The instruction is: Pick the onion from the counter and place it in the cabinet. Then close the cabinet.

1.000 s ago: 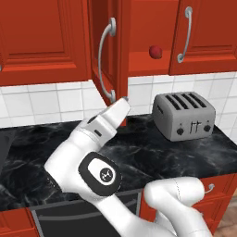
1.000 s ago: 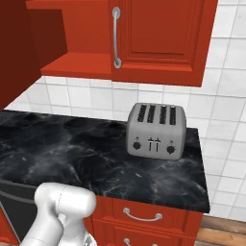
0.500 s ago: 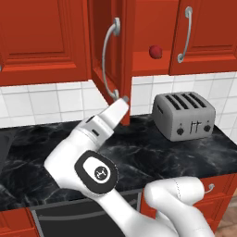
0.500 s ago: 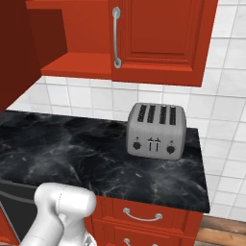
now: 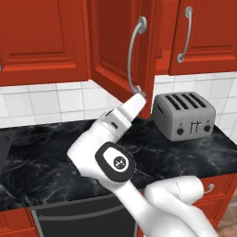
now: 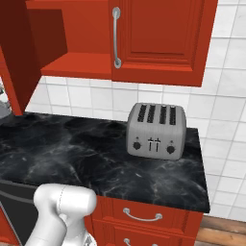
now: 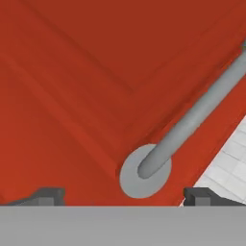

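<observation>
Up close, the tool faces the red panelled door of the cabinet, its 2 dark fingertips standing wide apart on either side of the round silver foot of the door's handle, gripping nothing. Whether either tip touches the door cannot be told. From the left base view, the white arm reaches up off the lower right, its end meeting the lower end of that curved silver bar, and the door stands swung out toward the camera. A 2nd door to the right, also panelled and fitted with a curved silver bar, sits shut. In the right base view the cabinet's interior is open on the left, showing a smooth red shelf. Part of the onion can be made out on the shelf, just past the swung door's right edge; the swung door covers much of the shelf seen from the left. Below, the worktop is a wide, flat black slab with faint white veining, carrying a boxy brushed-metal toaster with 4 slots. White square tiles line the wall behind it.
</observation>
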### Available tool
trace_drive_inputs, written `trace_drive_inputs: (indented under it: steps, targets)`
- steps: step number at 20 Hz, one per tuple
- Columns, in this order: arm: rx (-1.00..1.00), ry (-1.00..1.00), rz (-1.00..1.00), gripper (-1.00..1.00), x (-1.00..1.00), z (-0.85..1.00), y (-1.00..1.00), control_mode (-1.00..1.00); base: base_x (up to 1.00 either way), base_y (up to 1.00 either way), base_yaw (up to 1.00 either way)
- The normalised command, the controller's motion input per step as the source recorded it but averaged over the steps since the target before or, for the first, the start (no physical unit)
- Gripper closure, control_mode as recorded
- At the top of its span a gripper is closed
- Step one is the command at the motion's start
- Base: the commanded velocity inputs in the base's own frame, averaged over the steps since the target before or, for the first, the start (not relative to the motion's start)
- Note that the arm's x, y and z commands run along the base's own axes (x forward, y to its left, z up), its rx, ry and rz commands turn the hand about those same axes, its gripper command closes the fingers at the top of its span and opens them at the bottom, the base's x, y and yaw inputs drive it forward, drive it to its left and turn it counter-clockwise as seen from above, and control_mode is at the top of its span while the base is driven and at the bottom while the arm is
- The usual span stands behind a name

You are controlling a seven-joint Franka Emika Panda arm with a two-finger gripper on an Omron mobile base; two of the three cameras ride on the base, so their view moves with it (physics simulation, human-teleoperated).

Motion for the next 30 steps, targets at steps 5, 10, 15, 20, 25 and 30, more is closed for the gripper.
trace_drive_inputs:
  steps: [5,10,15,20,25,30]
  targets:
    - [-0.03,0.09,0.0,-1.0,0.67,-0.11,-0.81,-1.0,0.0,0.0,0.0]
    - [-0.01,0.09,0.0,-1.0,0.7,-0.04,-0.86,-1.0,0.0,0.0,0.0]
    - [0.0,0.04,0.0,-1.0,0.67,-0.08,-0.74,-1.0,0.0,0.0,0.0]
    - [0.0,0.0,0.0,-1.0,0.76,-0.16,-0.57,-1.0,0.0,0.0,0.0]
    - [0.0,0.0,0.0,-1.0,0.77,-0.25,-0.54,-1.0,0.0,0.0,0.0]
    - [0.0,0.0,0.0,-1.0,0.71,-0.28,-0.59,-1.0,0.0,0.0,0.0]
